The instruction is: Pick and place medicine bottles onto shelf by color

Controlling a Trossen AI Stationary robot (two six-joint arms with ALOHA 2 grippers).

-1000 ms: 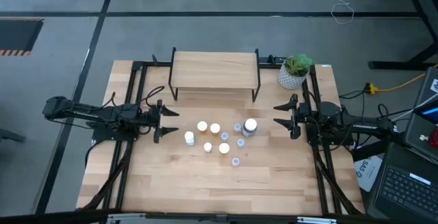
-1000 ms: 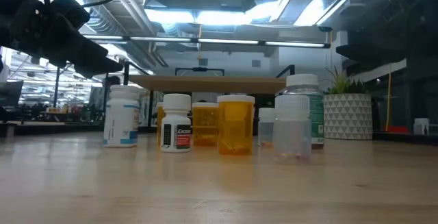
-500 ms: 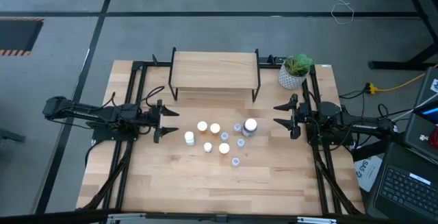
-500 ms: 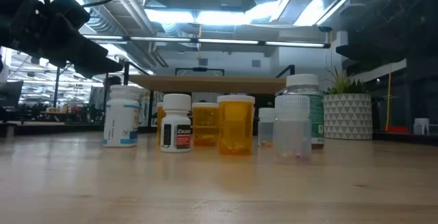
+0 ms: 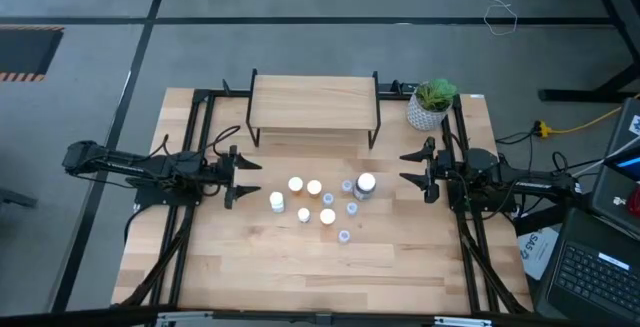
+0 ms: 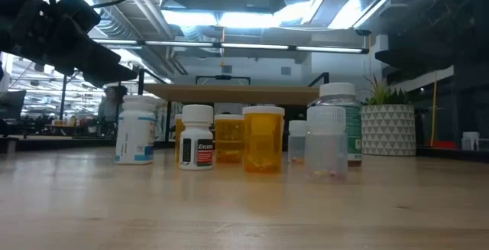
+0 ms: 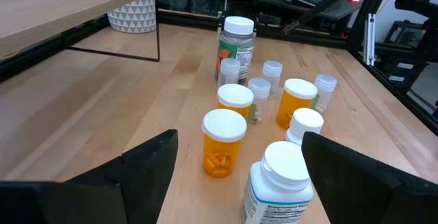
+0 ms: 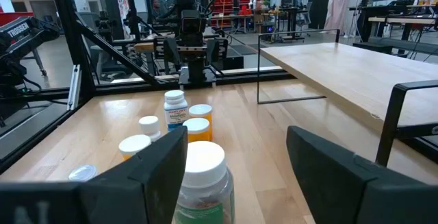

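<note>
The medicine bottles (image 5: pixel 322 202) stand upright in a loose cluster at mid-table (image 5: pixel 250 267), in front of the bare shelf (image 5: pixel 313 102) and between the two arms, so either can reach them; none has yet been sorted. The left gripper (image 5: pixel 243 177) and right gripper (image 5: pixel 412 170) hover on opposite sides facing the cluster, each with jaws spread and holding nothing, apparently poised for a first pick. Bottles are smooth cylinders with white caps: translucent orange plastic, small clear vials, two white labelled ones (image 7: pixel 279 186) and a taller green-labelled one (image 7: pixel 237 46); the shelf is light wood on thin black legs.
</note>
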